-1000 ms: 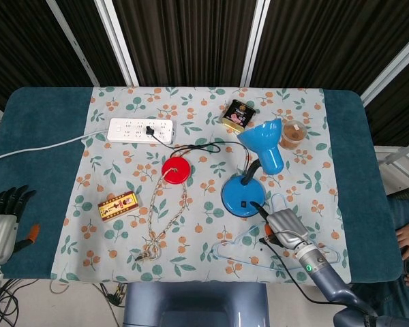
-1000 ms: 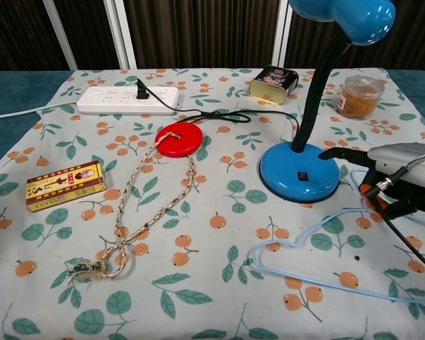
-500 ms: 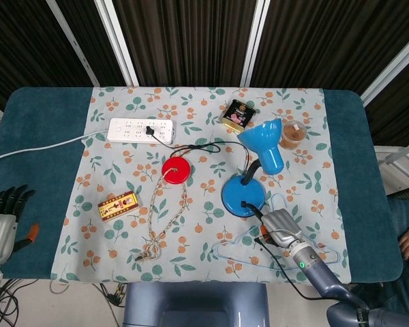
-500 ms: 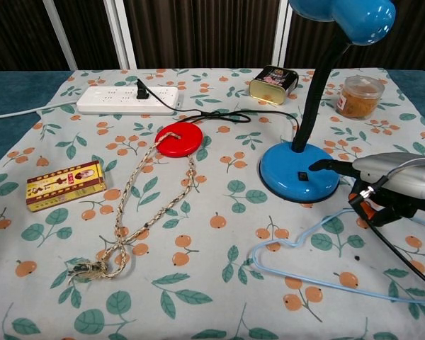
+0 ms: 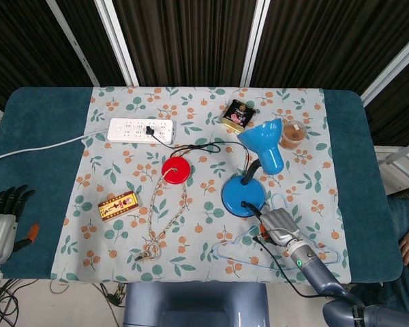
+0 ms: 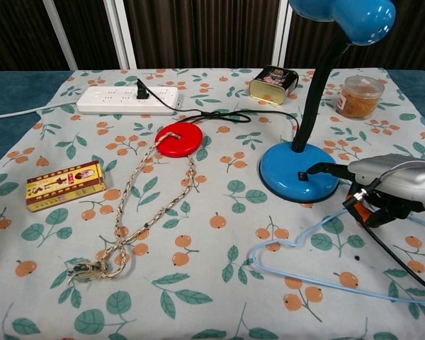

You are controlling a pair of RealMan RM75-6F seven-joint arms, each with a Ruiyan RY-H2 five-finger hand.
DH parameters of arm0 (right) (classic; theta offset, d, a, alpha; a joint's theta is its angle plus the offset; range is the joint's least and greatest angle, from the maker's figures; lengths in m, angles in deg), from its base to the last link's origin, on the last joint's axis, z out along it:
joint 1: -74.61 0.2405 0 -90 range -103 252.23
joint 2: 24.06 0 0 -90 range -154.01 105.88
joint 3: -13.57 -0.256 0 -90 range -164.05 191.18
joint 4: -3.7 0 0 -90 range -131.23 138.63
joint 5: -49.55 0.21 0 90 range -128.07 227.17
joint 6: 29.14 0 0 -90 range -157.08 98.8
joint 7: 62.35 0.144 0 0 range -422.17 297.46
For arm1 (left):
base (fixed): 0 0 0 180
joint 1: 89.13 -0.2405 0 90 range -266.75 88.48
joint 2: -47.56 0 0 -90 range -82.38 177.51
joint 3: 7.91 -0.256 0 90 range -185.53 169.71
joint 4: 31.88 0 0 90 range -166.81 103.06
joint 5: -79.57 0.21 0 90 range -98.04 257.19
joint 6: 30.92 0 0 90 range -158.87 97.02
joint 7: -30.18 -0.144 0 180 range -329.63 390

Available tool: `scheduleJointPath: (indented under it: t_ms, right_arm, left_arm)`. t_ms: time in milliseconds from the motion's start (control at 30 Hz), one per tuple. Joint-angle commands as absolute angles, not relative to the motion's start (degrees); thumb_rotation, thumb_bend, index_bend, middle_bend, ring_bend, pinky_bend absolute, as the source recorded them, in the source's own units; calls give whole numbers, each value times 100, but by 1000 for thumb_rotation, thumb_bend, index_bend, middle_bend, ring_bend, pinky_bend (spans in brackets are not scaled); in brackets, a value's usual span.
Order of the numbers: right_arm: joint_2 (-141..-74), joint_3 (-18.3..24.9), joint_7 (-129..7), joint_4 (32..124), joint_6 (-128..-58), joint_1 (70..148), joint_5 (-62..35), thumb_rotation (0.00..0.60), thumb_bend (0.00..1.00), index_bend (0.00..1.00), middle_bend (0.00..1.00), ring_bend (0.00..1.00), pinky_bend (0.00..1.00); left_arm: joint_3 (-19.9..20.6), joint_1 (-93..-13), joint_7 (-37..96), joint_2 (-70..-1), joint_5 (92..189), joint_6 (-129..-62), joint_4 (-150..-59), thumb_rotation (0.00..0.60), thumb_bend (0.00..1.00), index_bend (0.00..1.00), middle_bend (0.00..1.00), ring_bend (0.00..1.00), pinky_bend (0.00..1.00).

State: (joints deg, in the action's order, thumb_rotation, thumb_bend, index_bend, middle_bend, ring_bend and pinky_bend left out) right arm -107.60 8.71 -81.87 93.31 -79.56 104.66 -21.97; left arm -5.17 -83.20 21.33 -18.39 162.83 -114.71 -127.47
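Note:
A blue desk lamp stands right of centre, its round base (image 5: 236, 196) (image 6: 287, 177) on the flowered cloth and its shade (image 5: 266, 145) (image 6: 347, 14) bent over it. My right hand (image 5: 279, 225) (image 6: 393, 185) lies just right of the base, one dark finger (image 6: 317, 169) stretched out and touching the base's top by its small switch, the other fingers curled in. It holds nothing. My left hand (image 5: 1, 219) hangs at the table's far left edge, fingers straight and apart, empty; only the head view shows it.
A light-blue wire hanger (image 5: 240, 243) (image 6: 297, 251) lies under my right hand. The lamp's black cord runs to a white power strip (image 5: 140, 129) (image 6: 126, 99). A red disc (image 5: 176, 169), a knotted rope (image 6: 127, 212), a yellow box (image 6: 64, 185), a tin (image 5: 236, 114) and a jar (image 6: 359, 95) lie around.
My right hand has slid left toward the lamp base; its outstretched finger now touches the base near the switch. The left hand has not moved.

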Motion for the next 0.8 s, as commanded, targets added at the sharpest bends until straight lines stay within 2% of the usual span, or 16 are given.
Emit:
scheduleJointPath:
  t_ms: [33, 800]
  right_arm:
    - [-10772, 874, -8208, 9325, -7963, 10485, -2166, 600, 798, 0, 787, 851, 947]
    - [-10873, 965, -8265, 9277, -8015, 10602, -2048, 600, 800, 0, 787, 851, 1000]
  left_arm:
    - [-516, -8320, 2134, -1838, 16282, -11472, -12748, 600, 361, 144, 71, 55, 105]
    - [-517, -8320, 2120, -1838, 16279, -11474, -12748, 600, 361, 144, 71, 55, 105]
